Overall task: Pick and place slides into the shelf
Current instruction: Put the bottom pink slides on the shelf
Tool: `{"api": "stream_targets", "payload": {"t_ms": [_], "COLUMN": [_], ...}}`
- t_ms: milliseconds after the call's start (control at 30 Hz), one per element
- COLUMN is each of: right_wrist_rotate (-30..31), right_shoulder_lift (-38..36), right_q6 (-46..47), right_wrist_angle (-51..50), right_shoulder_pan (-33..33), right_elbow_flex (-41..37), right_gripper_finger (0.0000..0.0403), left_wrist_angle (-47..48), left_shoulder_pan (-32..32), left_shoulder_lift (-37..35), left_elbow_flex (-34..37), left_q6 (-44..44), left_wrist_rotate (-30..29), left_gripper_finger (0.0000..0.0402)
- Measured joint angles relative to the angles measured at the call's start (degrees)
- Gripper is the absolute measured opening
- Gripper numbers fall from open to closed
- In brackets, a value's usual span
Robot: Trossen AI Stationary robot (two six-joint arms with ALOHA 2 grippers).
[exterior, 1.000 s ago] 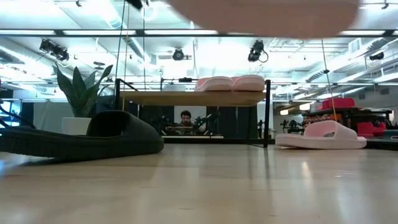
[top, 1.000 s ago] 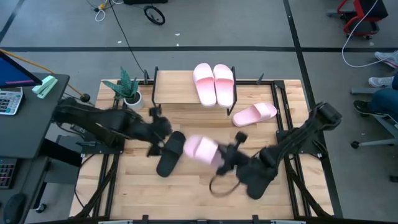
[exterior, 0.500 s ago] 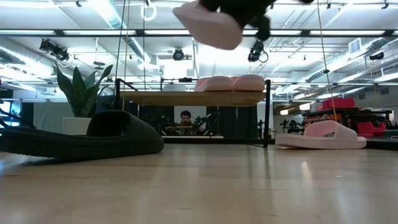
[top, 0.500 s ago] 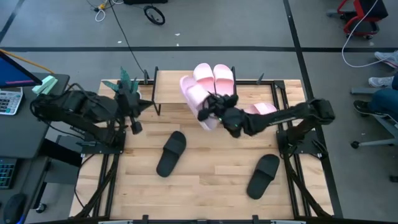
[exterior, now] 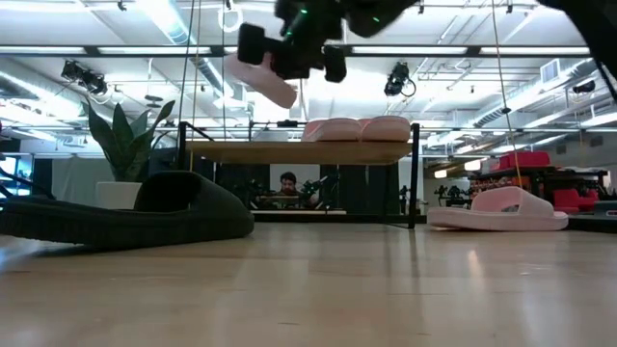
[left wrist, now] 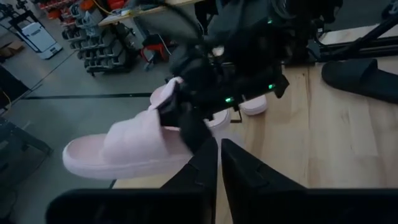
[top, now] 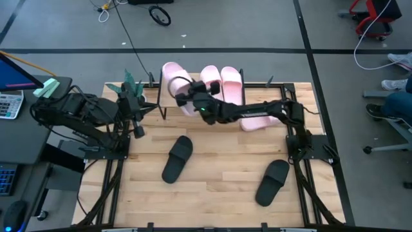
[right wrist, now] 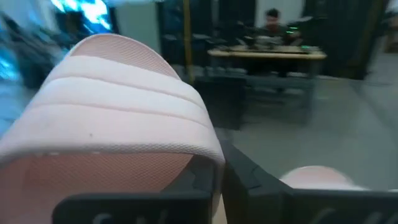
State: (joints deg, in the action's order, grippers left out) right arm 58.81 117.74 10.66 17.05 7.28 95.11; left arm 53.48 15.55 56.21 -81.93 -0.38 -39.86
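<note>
My right gripper (top: 191, 98) is shut on a pale pink slide (top: 172, 82) and holds it in the air over the left end of the shelf (top: 168, 98). In the low view this slide (exterior: 262, 77) hangs above the shelf's wood board (exterior: 289, 151). Two pink slides (top: 222, 84) lie side by side on the board. Another pink slide (top: 262, 120) rests on the table, partly under the right arm. Two black slides (top: 177, 158) (top: 271, 182) lie sole down on the table. My left gripper (top: 136, 115) is shut and waits near the table's left edge. My right gripper pinches the pink slide at the side of its wide strap (right wrist: 208, 152), one finger under the strap's edge and one outside. The fingers come level from the table's right. The slide is lifted clear and tilted, its free end (left wrist: 78, 163) pointing away from the gripper.
A potted plant (top: 132, 90) stands at the table's far left corner beside the shelf and the left gripper. The shelf's black wire legs (exterior: 415, 173) stand on the table. A person sits at a desk far behind the table (exterior: 287, 183).
My right gripper has carried the pink slide up from the middle of the table toward the far edge and then left, past the two slides on the shelf to its left end. My left gripper has drawn back from the black slide toward the left edge, then kept still.
</note>
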Motion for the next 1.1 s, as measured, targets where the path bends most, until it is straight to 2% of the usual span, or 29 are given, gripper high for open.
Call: {"api": "stream_targets", "payload": {"t_ms": [67,200,367,500,633,867,1100], "right_wrist_rotate": [2.96,5.17,3.18,0.61,0.87,0.98,-0.51], "right_shoulder_lift": [2.03,4.68,5.39,5.71,7.32,8.41,8.12], "right_q6": [1.26,6.61,15.48,20.16,22.29,22.36,21.16], "right_wrist_angle": [-9.3,-25.8,-36.82,-41.09,-43.84,-44.66,-45.55], "right_shoulder_pan": [0.58,1.93,3.39,4.63,5.93,8.02,8.43], "right_elbow_flex": [5.95,15.61,19.56,18.84,18.82,18.79,18.79], "right_gripper_finger": [0.0014,0.0013,0.0016,0.0014,0.0015,0.0016,0.0044], "left_wrist_angle": [0.43,1.98,2.83,3.01,3.03,3.05,3.06], "left_shoulder_pan": [0.0,0.0,0.0,0.07,0.04,0.04,0.05], "left_shoulder_lift": [0.0,-0.09,-0.07,-0.07,-0.07,-0.07,-0.04], "left_elbow_flex": [0.0,0.02,0.02,0.02,0.02,0.02,0.02], "left_q6": [-0.35,-0.44,-1.15,-2.27,-2.34,-2.43,-2.43], "left_wrist_rotate": [0.0,0.0,0.02,0.02,0.02,0.02,0.02], "left_gripper_finger": [0.0032,0.0031,0.0017,0.0009,0.0007,0.0021,0.0022]}}
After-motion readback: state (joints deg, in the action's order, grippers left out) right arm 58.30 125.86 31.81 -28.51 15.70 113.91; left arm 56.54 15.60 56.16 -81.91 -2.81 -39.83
